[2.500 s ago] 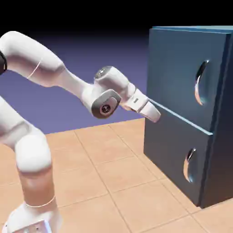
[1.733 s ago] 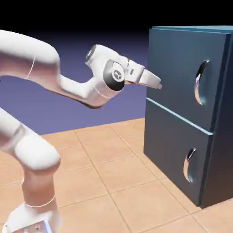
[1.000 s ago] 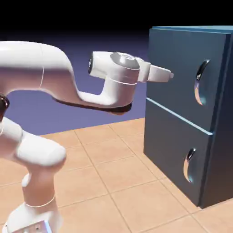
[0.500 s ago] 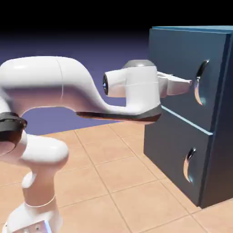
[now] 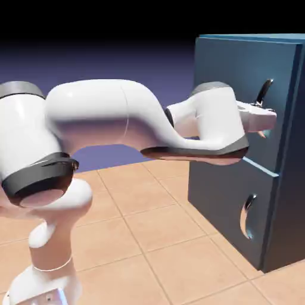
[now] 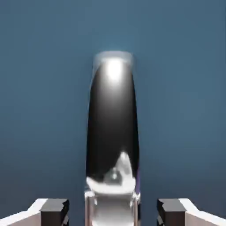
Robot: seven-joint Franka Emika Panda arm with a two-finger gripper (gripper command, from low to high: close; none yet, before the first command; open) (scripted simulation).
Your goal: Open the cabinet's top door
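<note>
While fingers (image 6: 54, 208) flank the upper handle (image 6: 112, 123), the lower door (image 5: 217, 196) sits shut.

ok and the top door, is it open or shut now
shut: in the exterior view the top door sits flush on the cabinet, no gap along its edges

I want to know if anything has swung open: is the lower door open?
No, the lower door sits flush against the cabinet's front.
</note>
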